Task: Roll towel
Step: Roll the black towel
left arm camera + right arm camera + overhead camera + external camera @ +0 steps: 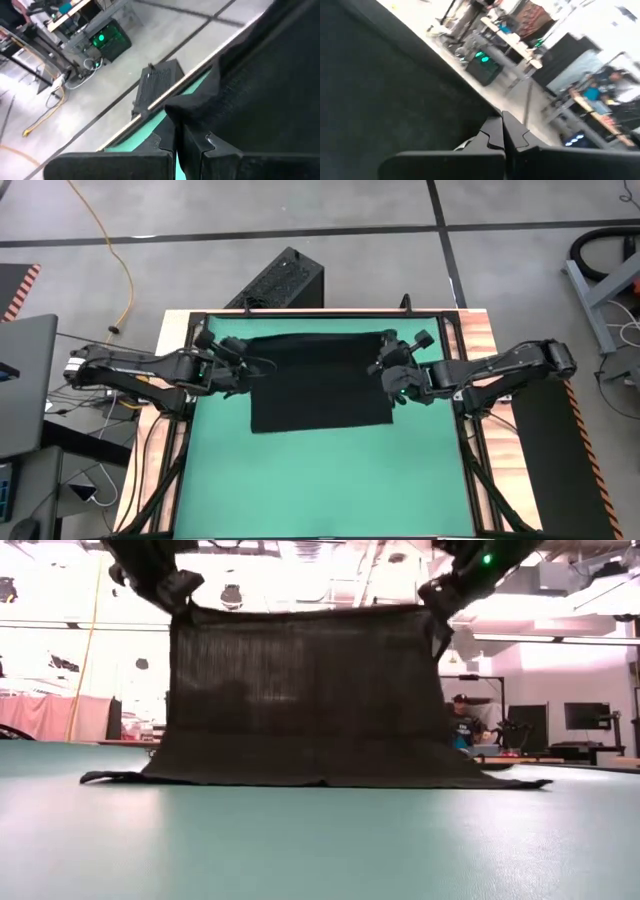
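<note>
A smooth, matte green mat is seen filling the foreground of the low view. On it the lower edge of the towel is spread flat in a thin dark strip, while the rest of the cloth is held up as a hanging rectangular sheet. A fine ribbed weave, let through by the room's light, is shown only in this view. From above, in the high view, the towel is read instead as a plain black rectangle lying across the far half of the green mat, and its lift off the surface is not evident there.

The upper corners are gripped from either side. The left gripper is closed on the towel's left edge, with its arm stretched in high from the table's left side. The right gripper is clamped on the right edge, its arm reaching in likewise from the right. In the left wrist view the fingers are seen pinched together with bunched cloth between them; in the right wrist view the fingers are pressed tight on a dark fold.

Beyond the table's far edge a hard black ribbed box is seen on the grey floor. In the room behind, a seated person is visible at a desk.
</note>
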Motion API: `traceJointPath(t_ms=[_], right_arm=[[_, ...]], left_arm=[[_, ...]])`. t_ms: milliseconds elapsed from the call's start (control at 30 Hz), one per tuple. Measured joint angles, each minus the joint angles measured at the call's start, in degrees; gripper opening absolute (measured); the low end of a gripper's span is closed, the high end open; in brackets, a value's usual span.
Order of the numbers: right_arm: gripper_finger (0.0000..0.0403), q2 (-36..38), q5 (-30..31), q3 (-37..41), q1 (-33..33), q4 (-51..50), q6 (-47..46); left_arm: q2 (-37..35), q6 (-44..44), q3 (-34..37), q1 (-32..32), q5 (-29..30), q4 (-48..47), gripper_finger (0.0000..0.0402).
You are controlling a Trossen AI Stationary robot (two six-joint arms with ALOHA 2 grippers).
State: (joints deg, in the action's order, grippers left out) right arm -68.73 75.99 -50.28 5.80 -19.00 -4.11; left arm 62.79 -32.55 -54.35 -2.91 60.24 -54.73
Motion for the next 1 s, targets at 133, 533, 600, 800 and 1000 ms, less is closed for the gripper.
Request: traceJointPath(t_ms=[133,533,600,800,1000], right_arm=[[0.0,0.0,-2.6,1.6,-0.7,-0.6,-2.6],[0.0,0.0,-12.5,6.3,1.2,-6.8,-17.0],[0.0,0.0,-13.7,6.8,2.0,-8.1,-19.1],[0.0,0.1,-16.7,6.8,5.4,-10.1,-24.0],[0.0,0.1,-22.0,6.8,8.0,-12.4,-28.9]], left_arm=[[0.0,2.9,3.9,1.2,-2.0,6.0,0.0],[0.1,-0.6,11.2,0.2,-8.7,11.0,0.0],[0.1,-0.6,12.3,-0.2,-10.0,12.6,0.0],[0.1,-0.1,14.4,-2.2,-14.1,18.3,0.0],[0.1,-0.5,17.5,-3.0,-17.5,21.8,0.0]])
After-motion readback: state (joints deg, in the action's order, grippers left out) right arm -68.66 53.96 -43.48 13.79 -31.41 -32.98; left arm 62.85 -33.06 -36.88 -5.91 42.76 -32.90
